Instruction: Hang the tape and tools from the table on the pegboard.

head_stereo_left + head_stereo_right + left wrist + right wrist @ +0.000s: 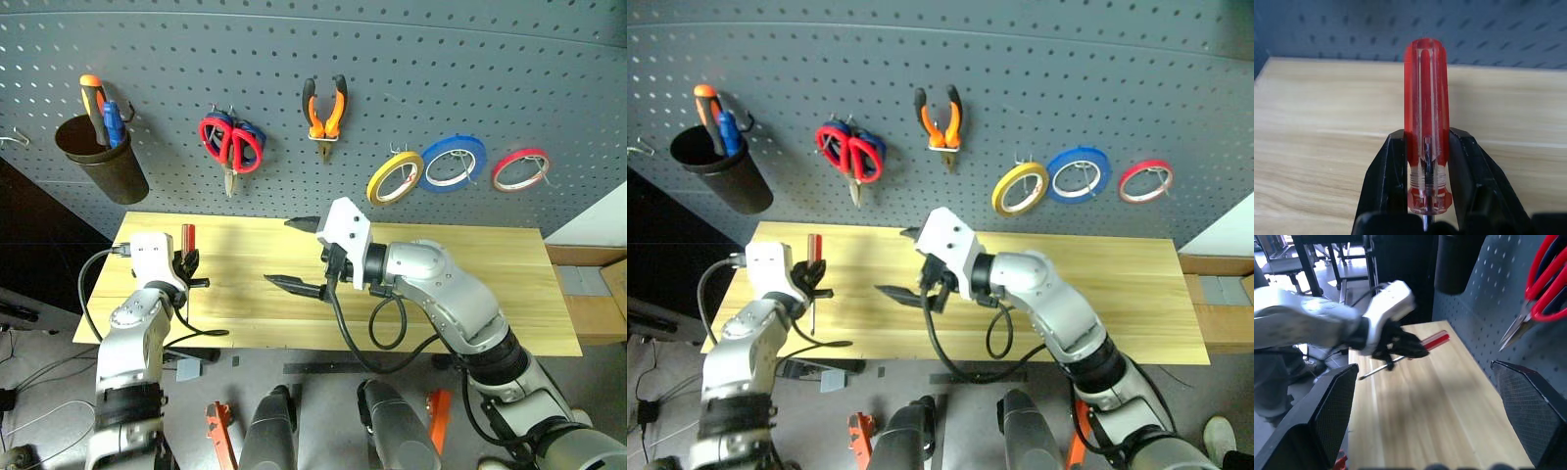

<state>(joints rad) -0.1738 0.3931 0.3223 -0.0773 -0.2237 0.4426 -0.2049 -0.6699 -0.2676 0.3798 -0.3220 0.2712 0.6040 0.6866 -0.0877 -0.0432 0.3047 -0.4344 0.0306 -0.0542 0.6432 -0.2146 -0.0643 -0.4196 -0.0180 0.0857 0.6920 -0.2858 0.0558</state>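
Note:
My left gripper [192, 269] is shut on a slim red-handled screwdriver [1426, 122], held clear above the left end of the wooden table [470, 284] with its handle [187, 237] pointing up and its metal shaft trailing below. My right gripper [281, 253] hangs open over the middle of the table, pointing toward the left gripper [1400, 345], with nothing between its fingers. On the dark grey pegboard [441, 69] hang the yellow tape [395, 177], red-handled scissors [232, 145] and pliers with orange-and-black handles [325, 110].
A blue tape ring [454, 162] and a red tape ring [519, 168] hang to the right of the yellow one. Blue scissor handles show behind the red scissors. A black cup [101, 157] at the pegboard's left holds orange- and blue-handled tools.

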